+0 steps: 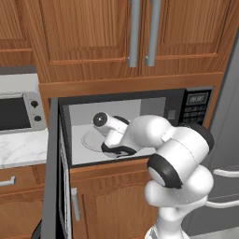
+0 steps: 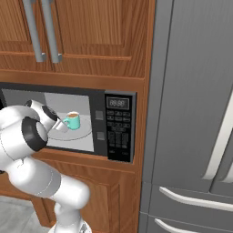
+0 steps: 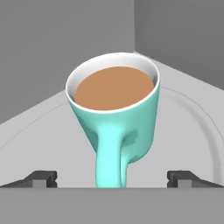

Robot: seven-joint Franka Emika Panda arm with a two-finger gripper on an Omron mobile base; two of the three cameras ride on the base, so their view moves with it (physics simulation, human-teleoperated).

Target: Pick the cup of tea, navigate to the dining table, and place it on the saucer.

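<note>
- Gripper [image 3: 112,178] wide open, holds nothing; fingertips [image 3: 41,178] low at left and right of the hand view, the mug handle between them, not touching either tip.
- Cup of tea [image 3: 114,109] right in front of the gripper, upright, handle pointing straight back at the hand, mouth up.
- Cup holds brown liquid, filled near the pale rim; teal outside.
- Cup stands on the round pale turntable plate [image 3: 192,118], inside the grey microwave cavity.
- Right base view: cup of tea [image 2: 73,120] sits on the plate [image 2: 79,134] in the open microwave [image 2: 119,129], handle facing left toward the arm; the wrist reaches in from the left, just beside the cup.
- Left base view: arm [image 1: 179,163] bends into the microwave [image 1: 196,105], wrist over the turntable [image 1: 91,140]; cup hidden behind the hand here.
- Microwave door [image 1: 58,177] swung open to the left, edge-on.
- Keypad and display on the microwave's right side.
- Wood cabinets [image 1: 88,32] above with metal handles; toaster oven [image 1: 21,112] on marble counter at left; grey fridge [image 2: 195,113] at right.
</note>
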